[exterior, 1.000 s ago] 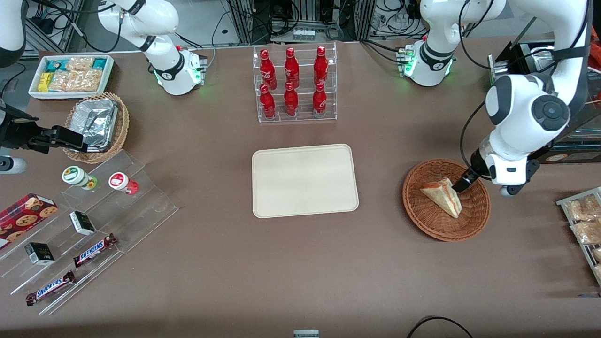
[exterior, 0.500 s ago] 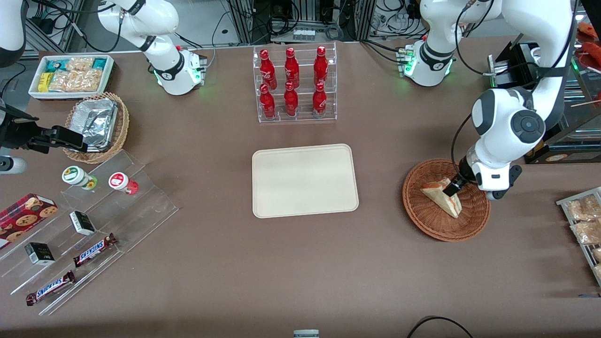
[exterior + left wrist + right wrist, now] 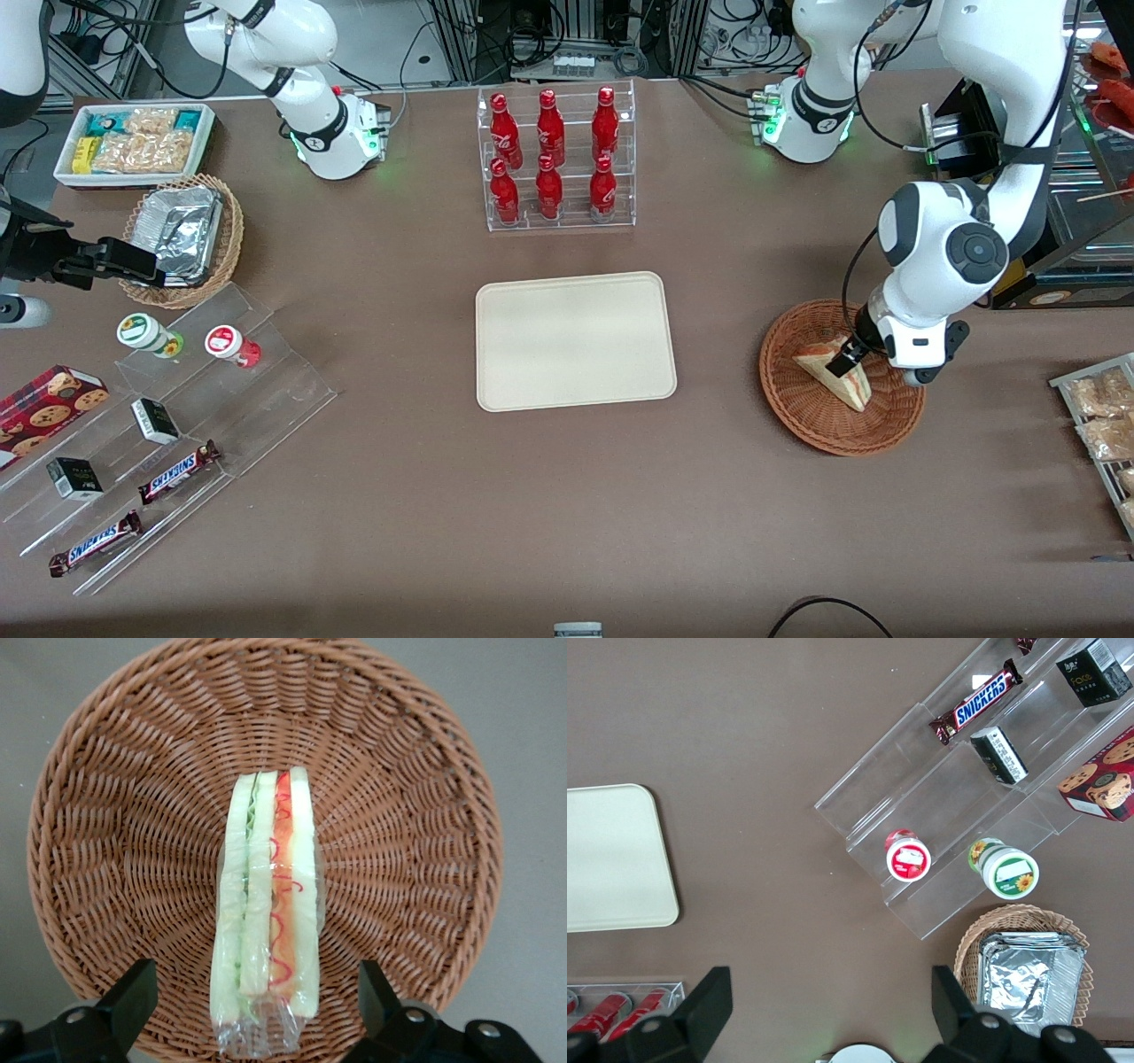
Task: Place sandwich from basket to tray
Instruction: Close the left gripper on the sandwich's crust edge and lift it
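The sandwich [image 3: 837, 377], a pale wedge in clear wrap with red-orange and green layers, lies in the reddish-brown woven basket [image 3: 797, 408] toward the working arm's end of the table. In the left wrist view the sandwich [image 3: 266, 921] lies on the basket's woven floor [image 3: 133, 868]. The left gripper [image 3: 846, 356] hangs just above the sandwich. It is open in the left wrist view [image 3: 257, 1003], with a black finger on each side of the wrapped end and a gap to each. The cream-beige tray [image 3: 574, 340] lies flat at the table's middle.
An acrylic rack of red bottles [image 3: 554, 159] stands farther from the front camera than the tray. Snack packets on a rack [image 3: 1103, 416] lie beside the basket at the table's edge. Toward the parked arm's end are an acrylic shelf with snacks [image 3: 168, 425] and a tan basket with foil containers [image 3: 182, 235].
The left arm has lowered, bringing the gripper closer above the sandwich. The sandwich has not moved.
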Controlling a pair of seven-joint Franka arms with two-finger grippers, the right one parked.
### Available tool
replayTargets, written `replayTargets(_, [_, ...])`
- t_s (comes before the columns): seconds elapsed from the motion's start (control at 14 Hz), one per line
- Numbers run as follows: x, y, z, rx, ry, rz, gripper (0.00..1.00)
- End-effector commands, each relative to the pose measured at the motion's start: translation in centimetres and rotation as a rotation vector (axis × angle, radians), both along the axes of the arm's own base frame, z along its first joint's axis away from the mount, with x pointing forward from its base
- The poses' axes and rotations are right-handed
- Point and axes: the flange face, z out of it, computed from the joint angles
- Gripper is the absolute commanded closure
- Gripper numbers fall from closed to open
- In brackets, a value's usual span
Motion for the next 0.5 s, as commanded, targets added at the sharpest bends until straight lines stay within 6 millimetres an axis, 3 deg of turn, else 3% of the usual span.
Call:
replayTargets(0.0, [0.2,-0.4,-0.7,0.004,-0.008,0.011,0.00])
replayTargets(0.21, [0.2,-0.7,-1.7,0.004,-0.004,0.005,0.00])
replayTargets(0.43, [0.2,-1.2,-2.8,0.003,-0.002,-0.004,0.11])
